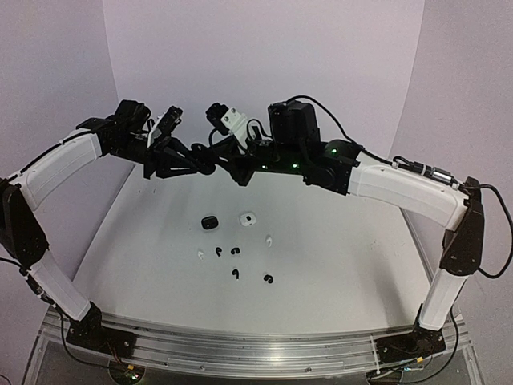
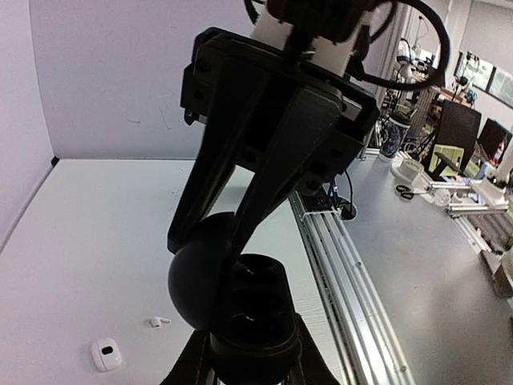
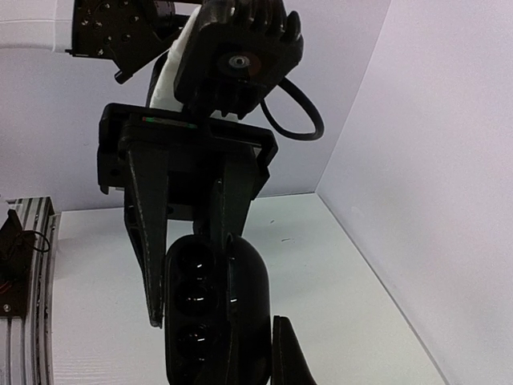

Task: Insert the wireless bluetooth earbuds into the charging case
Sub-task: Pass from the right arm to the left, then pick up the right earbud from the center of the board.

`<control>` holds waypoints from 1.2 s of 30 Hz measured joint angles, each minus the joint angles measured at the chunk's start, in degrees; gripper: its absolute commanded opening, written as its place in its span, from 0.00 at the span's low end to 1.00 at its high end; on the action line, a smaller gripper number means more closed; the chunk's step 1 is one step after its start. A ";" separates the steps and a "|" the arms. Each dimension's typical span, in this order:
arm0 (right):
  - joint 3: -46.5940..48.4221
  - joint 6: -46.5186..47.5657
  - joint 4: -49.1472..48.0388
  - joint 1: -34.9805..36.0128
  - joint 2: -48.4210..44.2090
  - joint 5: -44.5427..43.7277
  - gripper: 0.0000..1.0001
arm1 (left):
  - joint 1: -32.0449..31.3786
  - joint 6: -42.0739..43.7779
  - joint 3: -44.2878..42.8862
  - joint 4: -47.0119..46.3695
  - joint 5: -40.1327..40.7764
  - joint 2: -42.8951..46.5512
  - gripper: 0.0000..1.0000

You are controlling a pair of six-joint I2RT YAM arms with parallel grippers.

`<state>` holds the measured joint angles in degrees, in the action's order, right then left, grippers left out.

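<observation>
Black gear, white table, lilac walls

The charging case (image 2: 240, 309) clasped between the left gripper (image 3: 192, 281) and right gripper (image 2: 204, 245) is glossy black, like the fingers of both. Under the grippers, the table (image 1: 337, 265) is white. It carries a black case (image 1: 209, 221), a white case (image 1: 248, 218) with a small dark mark, four black earbuds (image 1: 235, 274) and two white earbuds (image 1: 268, 240). Behind the grippers, the walls (image 1: 264, 48) are pale lilac.

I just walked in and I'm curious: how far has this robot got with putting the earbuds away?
Done: a black charging case is held above the table, open and apparently empty. In hand: the left claw and right claw both grip it in mid-air. To do: everything else, since all six earbuds lie loose on the table, none picked up.
</observation>
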<state>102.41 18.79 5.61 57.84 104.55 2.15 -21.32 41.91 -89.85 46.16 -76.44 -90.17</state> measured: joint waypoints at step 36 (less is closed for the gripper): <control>-0.96 -15.87 -0.77 -5.61 2.09 15.35 0.38 | -0.02 -0.51 7.77 -5.64 1.53 1.60 0.00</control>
<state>101.45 2.93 4.84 52.24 106.64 17.50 -21.34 41.41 -82.08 40.52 -74.91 -88.58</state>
